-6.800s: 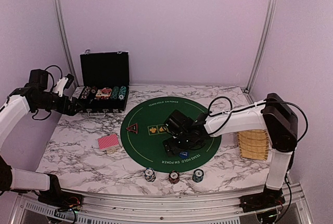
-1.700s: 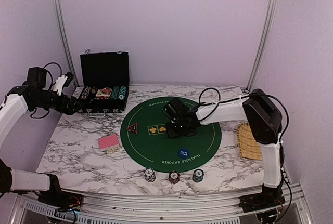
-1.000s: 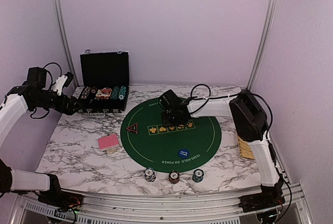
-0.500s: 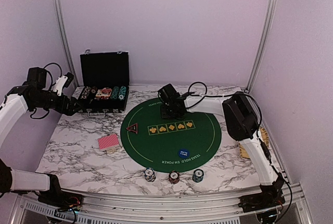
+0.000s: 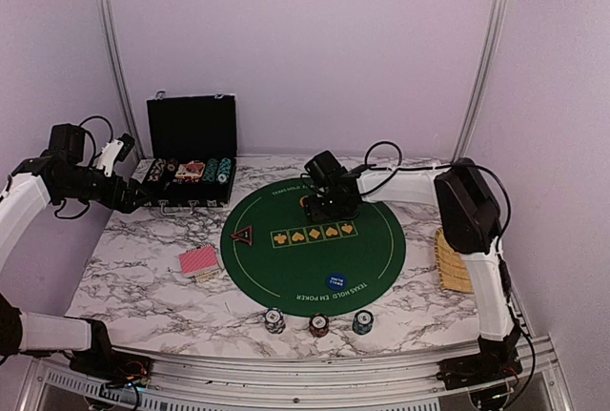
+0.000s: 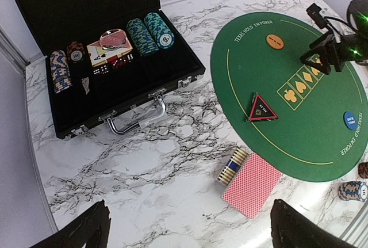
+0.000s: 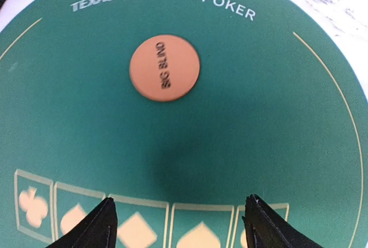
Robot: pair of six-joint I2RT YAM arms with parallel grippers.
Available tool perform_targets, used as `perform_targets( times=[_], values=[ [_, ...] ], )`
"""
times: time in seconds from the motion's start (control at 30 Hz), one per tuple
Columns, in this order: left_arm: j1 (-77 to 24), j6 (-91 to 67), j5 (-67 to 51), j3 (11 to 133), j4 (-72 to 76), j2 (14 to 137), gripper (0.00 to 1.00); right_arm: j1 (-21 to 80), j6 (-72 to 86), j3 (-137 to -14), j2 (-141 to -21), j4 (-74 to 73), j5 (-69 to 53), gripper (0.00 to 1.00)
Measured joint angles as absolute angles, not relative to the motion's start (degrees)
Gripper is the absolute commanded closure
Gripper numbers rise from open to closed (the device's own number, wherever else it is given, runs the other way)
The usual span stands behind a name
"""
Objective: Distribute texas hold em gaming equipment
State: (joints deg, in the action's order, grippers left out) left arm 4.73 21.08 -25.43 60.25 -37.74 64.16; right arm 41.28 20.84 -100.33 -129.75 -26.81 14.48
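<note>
The orange "big blind" button (image 7: 164, 67) lies flat on the far part of the green poker mat (image 5: 286, 268). My right gripper (image 7: 179, 201) hovers open and empty just short of it, above the mat's suit marks. The blue button (image 5: 335, 279) lies near the mat's front, and the red-black triangle marker (image 5: 242, 235) at its left edge. Red-backed cards (image 5: 198, 260) lie left of the mat, with a short chip stack (image 6: 232, 166) on its side against them. Three chip stacks (image 5: 318, 324) stand at the front. My left gripper (image 6: 188, 205) is open, high over the marble.
The open black chip case (image 6: 103, 58) stands at the back left with chip rows, dice and cards inside. A woven wicker basket (image 5: 453, 258) sits at the right table edge behind my right arm. The right arm's cable loops above the mat's far edge.
My right arm swung from the blue button at the mat's front to the far edge, then shifted a little right. The orange button now lies in front of its open fingers. The left arm stayed still.
</note>
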Motion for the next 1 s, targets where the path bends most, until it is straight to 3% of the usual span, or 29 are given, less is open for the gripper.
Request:
perform_targets(
  times=[0.2, 0.33, 0.63, 1.0],
  values=[
    [4.7, 21.0, -25.5, 60.2, -37.8, 63.5, 0.01, 45.8, 18.1, -84.3, -112.6, -25.3, 9.3, 0.21],
    [4.7, 21.0, -25.5, 60.2, -37.8, 63.3, 0.01, 50.0, 17.3, -77.8, -107.4, -25.3, 6.4, 0.21],
    [4.7, 21.0, -25.5, 60.1, -37.8, 62.6, 0.01, 52.8, 17.1, -68.8, -106.6, -28.0, 5.1, 0.27],
    [4.7, 20.8, -25.5, 60.1, -37.9, 62.2, 0.01, 52.8, 16.9, -67.8, -106.6, -28.1, 5.6, 0.35]
  ],
)
